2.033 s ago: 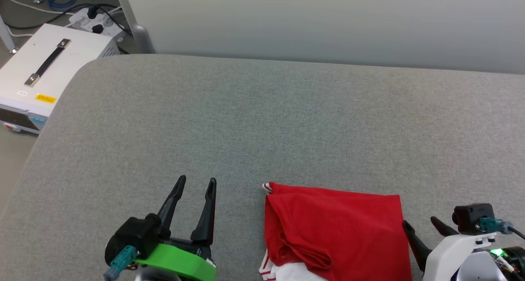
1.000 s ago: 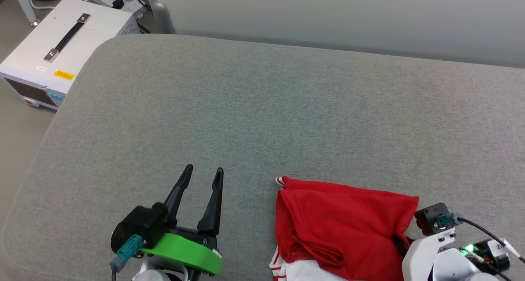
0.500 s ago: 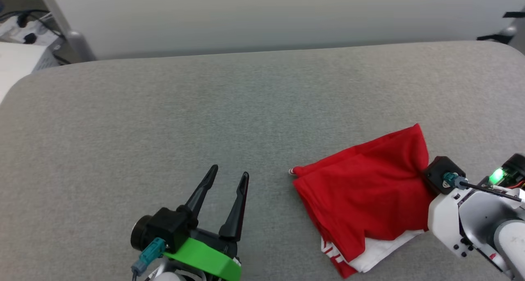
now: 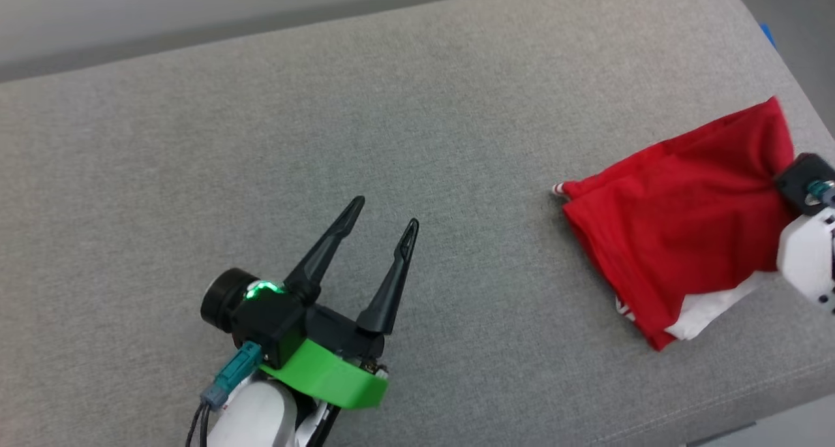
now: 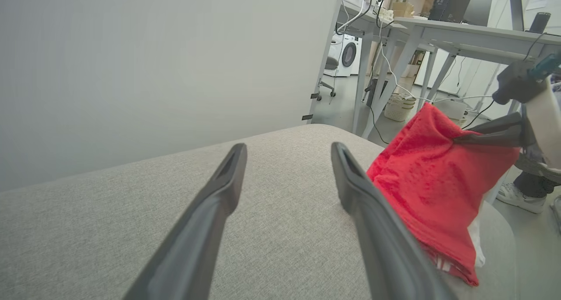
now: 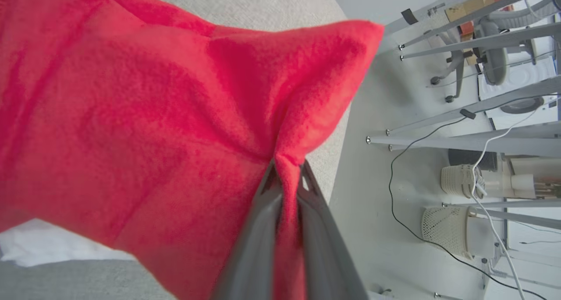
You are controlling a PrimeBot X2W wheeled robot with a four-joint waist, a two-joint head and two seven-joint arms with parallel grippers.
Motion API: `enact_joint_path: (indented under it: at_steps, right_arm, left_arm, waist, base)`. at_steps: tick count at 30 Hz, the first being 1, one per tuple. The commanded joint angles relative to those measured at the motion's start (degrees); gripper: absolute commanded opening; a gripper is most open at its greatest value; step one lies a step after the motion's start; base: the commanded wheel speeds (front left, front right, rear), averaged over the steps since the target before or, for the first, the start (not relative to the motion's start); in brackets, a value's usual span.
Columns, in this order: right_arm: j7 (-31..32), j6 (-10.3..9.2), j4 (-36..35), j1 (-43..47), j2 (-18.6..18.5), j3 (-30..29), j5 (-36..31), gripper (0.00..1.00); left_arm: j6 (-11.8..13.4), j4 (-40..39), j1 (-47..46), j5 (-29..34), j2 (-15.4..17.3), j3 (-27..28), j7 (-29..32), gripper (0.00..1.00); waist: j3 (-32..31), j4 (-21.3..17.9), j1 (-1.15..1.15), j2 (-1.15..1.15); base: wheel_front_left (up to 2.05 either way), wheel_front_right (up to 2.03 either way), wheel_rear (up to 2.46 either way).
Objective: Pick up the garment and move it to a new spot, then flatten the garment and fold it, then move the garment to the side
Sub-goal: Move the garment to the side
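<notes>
My right end effector (image 6: 287,177) is pinched shut on a corner of the red jersey (image 4: 678,231). My left end effector (image 4: 385,213) has its fingers spread apart, with the jersey off to its right.

Lab with cabled desks (image 5: 442,28) and washing machine (image 5: 347,56).

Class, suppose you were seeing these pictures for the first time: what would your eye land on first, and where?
The red jersey, bunched at the far right edge of the grey padded surface, with the right gripper shut on a pinch of its cloth. Next, the left gripper, green-collared, open and empty at lower left.
</notes>
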Motion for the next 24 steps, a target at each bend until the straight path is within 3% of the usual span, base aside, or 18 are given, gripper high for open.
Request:
enact_joint_path:
  at_steps: [1,4,10,19,24]
  right_arm:
    - [-1.65,-0.06,2.05,-1.89,-0.19,-1.34,-0.41,0.0]
    - [-7.41,-0.06,11.83,-4.99,-1.38,-6.52,-2.71,0.0]
    - [-12.12,-0.06,22.11,-7.41,-0.5,-13.87,-6.63,0.0]
    - [-20.74,-0.06,32.95,-11.83,2.82,-23.31,-13.21,0.0]
    - [-23.33,-0.06,37.71,-14.04,4.55,-24.86,-15.67,0.0]
  left_arm:
    - [-0.17,-0.8,-1.53,0.61,1.08,-0.22,-0.33,1.0]
    - [-0.17,-3.86,-4.02,0.93,3.4,-1.17,0.44,1.0]
    - [0.12,-7.51,-6.02,1.05,6.03,0.51,2.7,1.0]
    - [0.61,-12.43,-7.48,1.44,7.55,1.23,4.47,1.0]
    - [0.9,-13.49,-7.66,1.58,7.86,1.28,4.48,1.0]
  waist:
    - [8.42,-5.51,0.0,0.0]
    - [13.45,-5.78,0.0,0.0]
    - [18.06,-4.64,0.0,0.0]
    - [22.9,-1.41,0.0,0.0]
    - [23.88,-0.28,0.0,0.0]
  base:
    - [0.0,0.0,0.0]
    - [0.0,0.0,0.0]
    - [0.0,0.0,0.0]
    - [0.0,0.0,0.0]
    - [0.0,0.0,0.0]
